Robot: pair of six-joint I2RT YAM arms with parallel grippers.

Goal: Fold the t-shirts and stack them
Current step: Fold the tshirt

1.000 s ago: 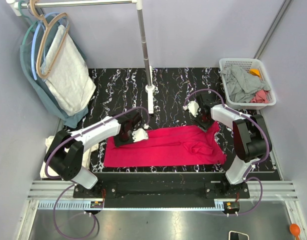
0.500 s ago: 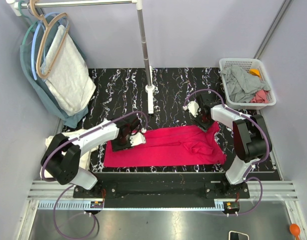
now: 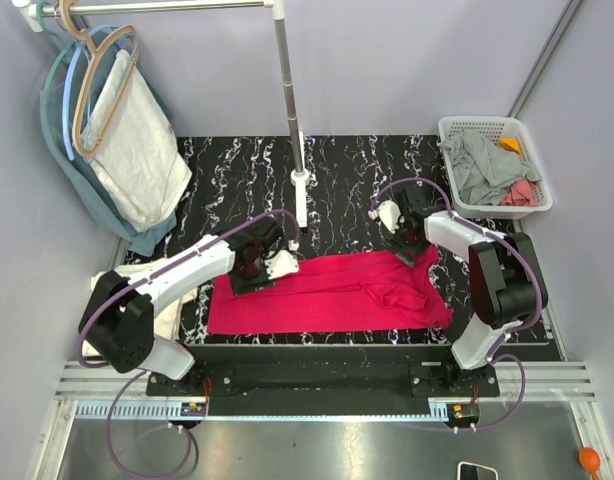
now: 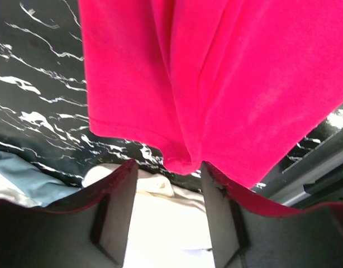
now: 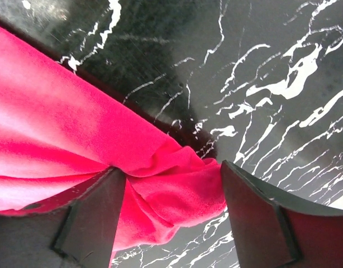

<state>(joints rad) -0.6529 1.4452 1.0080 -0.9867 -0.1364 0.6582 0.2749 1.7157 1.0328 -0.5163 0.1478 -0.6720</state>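
Standing parted, the jaws of the left gripper [image 4: 170, 166] have only a fold from the hem of the red t-shirt [image 3: 327, 295] between their tips, so it could slip free on any lift. The jaws of the right gripper [image 5: 171, 169] straddle a thick bunch of cloth; whether they squeeze it cannot be told. With the t-shirt lying along the near edge of the table [image 3: 347, 180], a one-sided pull would likely skew the fold.

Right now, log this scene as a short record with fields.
shirt: red t-shirt lying lengthwise on the table, right end bunched
left gripper: jaws apart, the shirt's far left edge between them
right gripper: jaws apart around the bunched far right corner
basket: far right corner, holding a grey garment and other clothes
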